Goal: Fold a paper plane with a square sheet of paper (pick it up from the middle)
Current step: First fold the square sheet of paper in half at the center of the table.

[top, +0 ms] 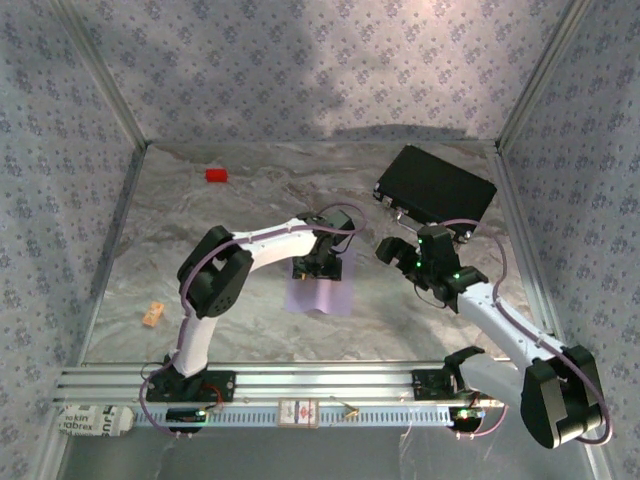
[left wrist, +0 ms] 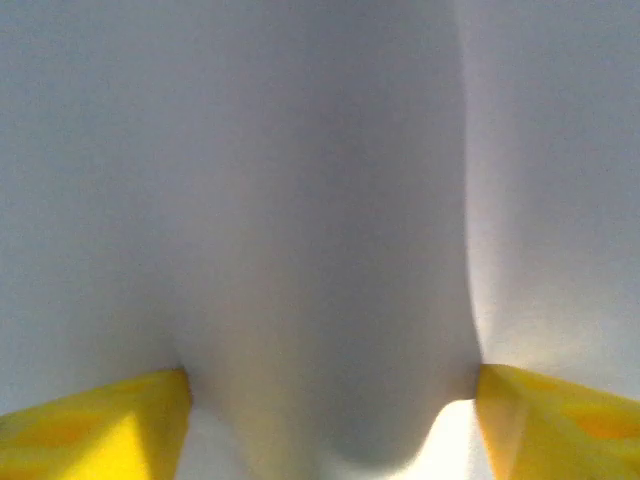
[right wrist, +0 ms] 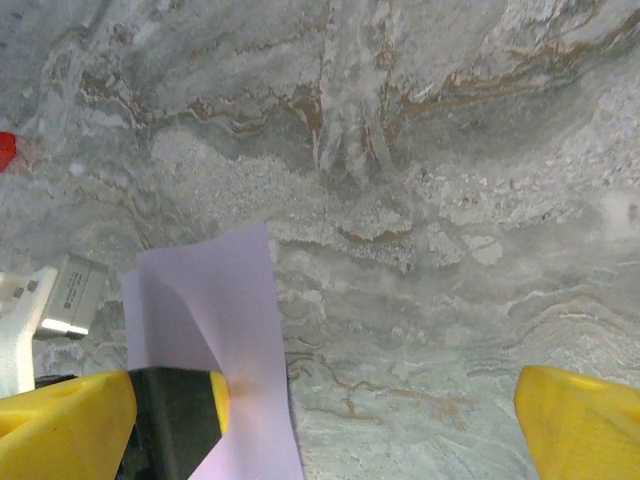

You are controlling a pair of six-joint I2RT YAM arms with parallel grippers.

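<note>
Checking grip: left tool point(top: 318, 268) sits on the middle of the sheet point(top: 335, 296), which lies at the centre of the desk point(top: 250, 210). In the wrist view its fingers point(left wrist: 90, 430) stand part-spread, with paper humped up between them and touching both. Can't tell if that's a real pinch. Right tool point(top: 396, 252) is fully spread, hovering just right of the sheet, touching nothing.

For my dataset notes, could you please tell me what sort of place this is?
Probably a robot test cell: a marble-look table walled by patterned panels, with a left arm and a right arm bolted to a metal rail.
</note>
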